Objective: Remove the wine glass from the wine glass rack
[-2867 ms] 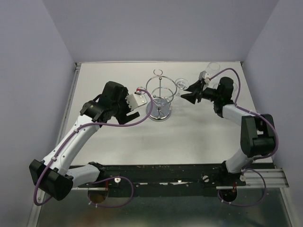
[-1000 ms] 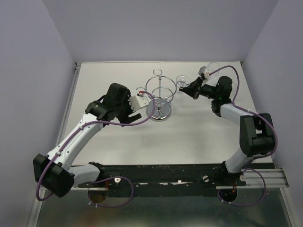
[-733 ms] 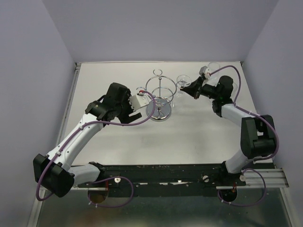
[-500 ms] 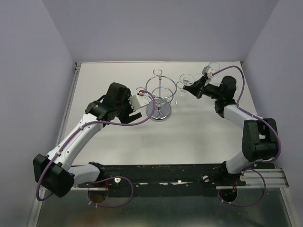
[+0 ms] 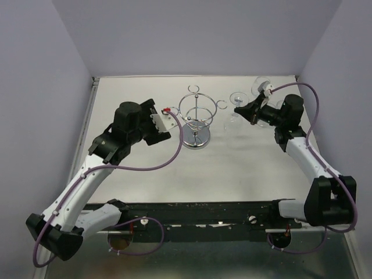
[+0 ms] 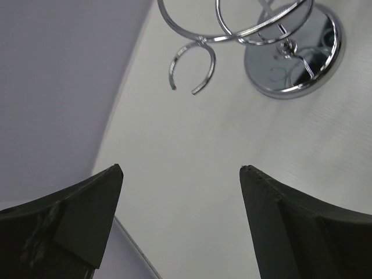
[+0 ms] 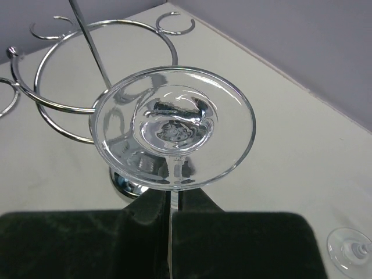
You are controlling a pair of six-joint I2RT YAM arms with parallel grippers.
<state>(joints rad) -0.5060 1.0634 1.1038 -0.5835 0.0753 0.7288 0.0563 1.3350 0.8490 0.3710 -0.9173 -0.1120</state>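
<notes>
The wine glass rack (image 5: pixel 196 111) is a chrome wire stand with a round mirrored base, standing at the middle back of the table. It also shows in the left wrist view (image 6: pixel 293 55) and the right wrist view (image 7: pixel 93 55). My right gripper (image 5: pixel 241 108) (image 7: pixel 174 192) is shut on the stem of a clear wine glass (image 5: pixel 238 97) (image 7: pixel 174 125). The glass hangs in the air to the right of the rack, clear of its loops. My left gripper (image 5: pixel 161 135) (image 6: pixel 180 168) stands open and empty just left of the rack.
Another clear glass (image 5: pixel 261 85) stands at the back right corner, and a glass foot (image 7: pixel 349 249) shows low in the right wrist view. Purple walls close the table (image 5: pixel 232 168) in on three sides. Both arm bases sit along the near edge.
My right gripper has carried the wine glass rightward, away from the rack's ring. My left arm has risen a little, staying just left of the rack.
</notes>
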